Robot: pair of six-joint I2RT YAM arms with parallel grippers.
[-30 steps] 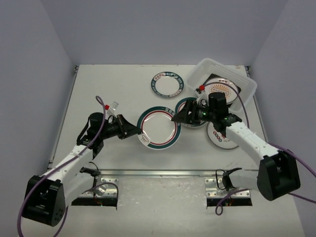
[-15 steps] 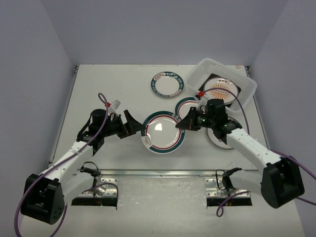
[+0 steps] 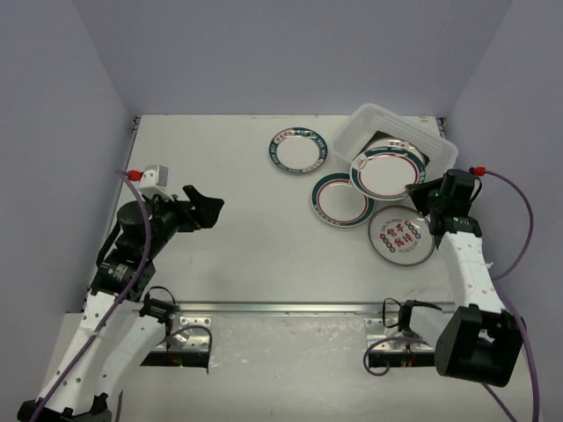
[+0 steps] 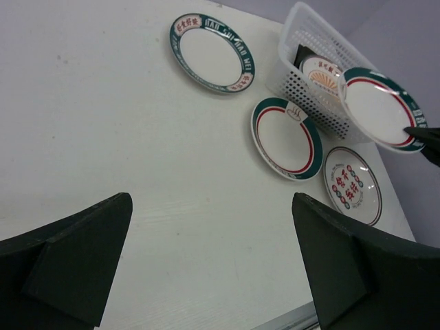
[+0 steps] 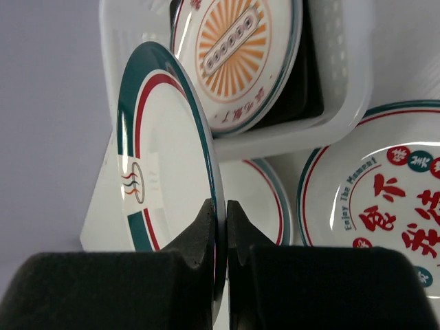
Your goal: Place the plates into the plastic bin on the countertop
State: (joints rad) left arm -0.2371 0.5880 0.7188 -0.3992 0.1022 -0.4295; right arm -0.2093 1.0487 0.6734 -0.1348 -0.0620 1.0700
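Spanning the whole work area, the countertop [image 3: 220, 255] carried the plastic bin [image 3: 378, 114] at its far right corner, set at an angle to the edges. Inside the bin lay a sunburst plate [image 5: 237, 55], resting on a dark square plate [image 5: 311, 82] of which only an edge showed.

Three more plates lay flat on the countertop. A lettered-rim plate [image 3: 298, 150], teal-rimmed with red marks, sat to the left of the bin and apart from it. A ringed plate [image 3: 339, 200], white with teal and red rings, lay just beside the bin's near-left wall. A character plate [image 3: 400, 236], printed with large red characters, lay nearer the arm bases, close to the ringed plate; whether the two touched could not be told.

The held plate [image 3: 385, 171], white with a teal and red rim, hung tilted above the bin's near wall, partly over the sunburst plate. Whether it touched the bin could not be told.

The right gripper [image 5: 221, 206] was clamped on the near rim of the held plate. One finger [image 5: 199, 227] pressed the white face and the other pressed the back, with only the plate's thickness between them.

The left gripper [image 4: 212, 206] stood spread wide above the left half of the countertop, well apart from every plate. Its fingers [image 4: 69, 261] held nothing and touched nothing.
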